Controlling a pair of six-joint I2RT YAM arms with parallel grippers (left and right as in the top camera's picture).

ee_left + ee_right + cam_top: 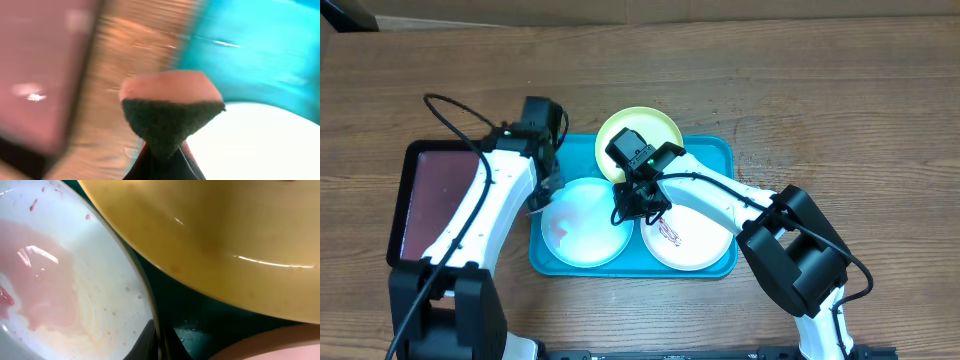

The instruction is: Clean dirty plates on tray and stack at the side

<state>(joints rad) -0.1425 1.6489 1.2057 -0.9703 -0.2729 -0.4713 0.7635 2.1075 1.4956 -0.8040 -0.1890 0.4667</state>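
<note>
The turquoise tray (708, 152) holds three plates: the lime green plate (645, 128) at the back, the light blue plate (585, 235) at the front left with a pink smear, and the white plate (695, 245) at the front right with red smears. My left gripper (546, 192) is at the light blue plate's left edge. In the blurred left wrist view it (165, 156) is shut on a sponge (170, 110) with a pink top and a dark green pad. My right gripper (640, 205) is shut on the light blue plate's right rim (159, 342).
A dark maroon tray (435, 195) with a black rim lies left of the turquoise tray and shows blurred in the left wrist view (35, 75). Bare wooden table surrounds both trays. The green plate (225, 230) lies close behind my right fingers.
</note>
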